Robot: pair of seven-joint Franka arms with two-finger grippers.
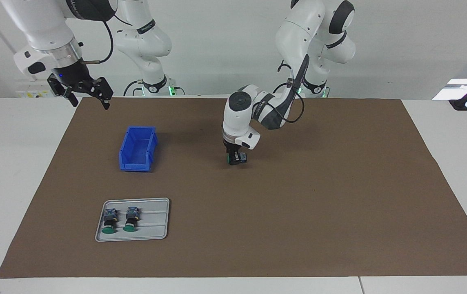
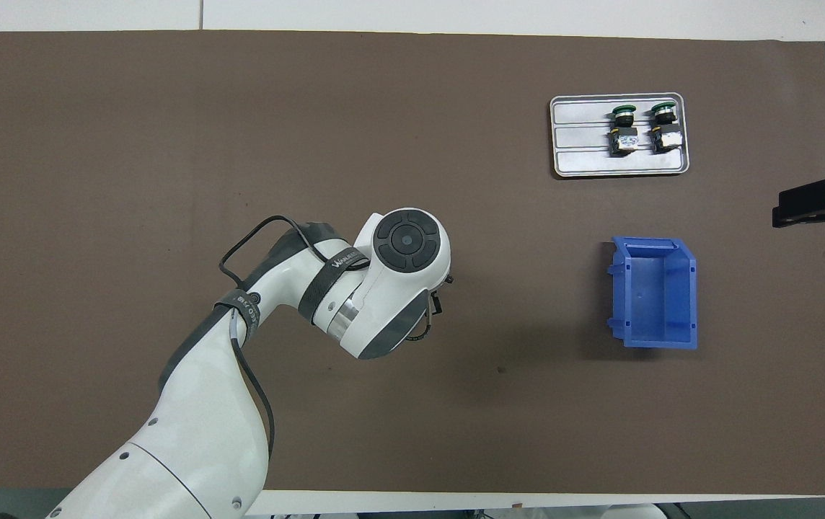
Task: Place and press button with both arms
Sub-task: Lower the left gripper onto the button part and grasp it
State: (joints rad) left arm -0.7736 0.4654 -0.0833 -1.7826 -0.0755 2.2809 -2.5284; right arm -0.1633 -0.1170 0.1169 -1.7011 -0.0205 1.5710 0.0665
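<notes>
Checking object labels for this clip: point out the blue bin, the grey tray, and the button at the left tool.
blue bin [image 1: 128,165], facing view, front wall.
grey tray [image 1: 156,222], facing view, bare ribbed floor.
button [image 1: 238,157], facing view, block at left tool [image 1: 235,160].

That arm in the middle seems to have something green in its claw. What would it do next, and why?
Probably finish closing and lift. The left gripper is down at the brown mat, fingers around a green-capped button. The blue bin is empty, and the right gripper waits open, raised at its own end.

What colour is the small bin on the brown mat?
Blue. The bin is open on top and shows best in the overhead view.
</notes>
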